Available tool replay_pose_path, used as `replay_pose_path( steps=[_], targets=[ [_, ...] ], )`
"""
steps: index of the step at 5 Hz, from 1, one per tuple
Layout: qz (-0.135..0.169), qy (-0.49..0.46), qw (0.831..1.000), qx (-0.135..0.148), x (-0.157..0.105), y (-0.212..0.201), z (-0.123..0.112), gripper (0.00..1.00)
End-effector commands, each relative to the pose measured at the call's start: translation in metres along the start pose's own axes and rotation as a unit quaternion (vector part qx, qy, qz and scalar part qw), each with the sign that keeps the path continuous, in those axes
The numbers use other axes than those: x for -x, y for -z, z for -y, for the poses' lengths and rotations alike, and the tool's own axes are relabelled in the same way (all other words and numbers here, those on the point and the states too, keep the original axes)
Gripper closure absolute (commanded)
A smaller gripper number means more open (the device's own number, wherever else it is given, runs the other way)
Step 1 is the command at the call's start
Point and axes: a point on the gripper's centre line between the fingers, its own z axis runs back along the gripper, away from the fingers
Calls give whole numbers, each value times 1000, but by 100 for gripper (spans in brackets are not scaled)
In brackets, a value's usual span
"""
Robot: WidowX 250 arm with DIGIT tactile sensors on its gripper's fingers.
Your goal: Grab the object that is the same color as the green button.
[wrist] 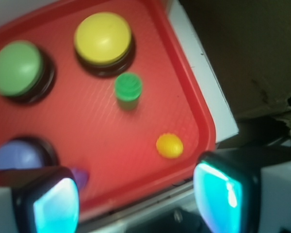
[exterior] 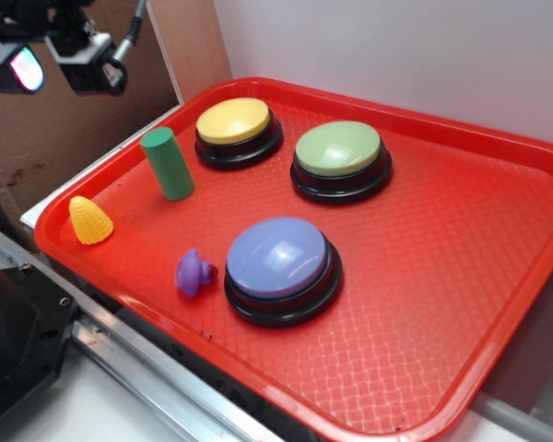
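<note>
green cylinder (exterior: 168, 164) upright on red tray (exterior: 461, 304) beside yellow button (exterior: 233, 121); pincer (wrist: 136, 194) open, empty, above tray edge.

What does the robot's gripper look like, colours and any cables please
The gripper has two blocky fingers with black frames, white bodies and glowing turquoise pads. In the exterior view one pad glows pink-blue, and a grey cable runs up from the other finger.
</note>
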Motion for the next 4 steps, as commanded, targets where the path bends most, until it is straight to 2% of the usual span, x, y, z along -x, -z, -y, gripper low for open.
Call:
replay_pose_path(
  steps=[1, 3, 4],
  targets=[
    [52, -110, 992, -36, -32, 44, -7, 0],
    [47, -95, 994, -25, -47, 84, 11, 0],
    [33, -81, 996, 4, -49, 95, 18, 0]
  ],
)
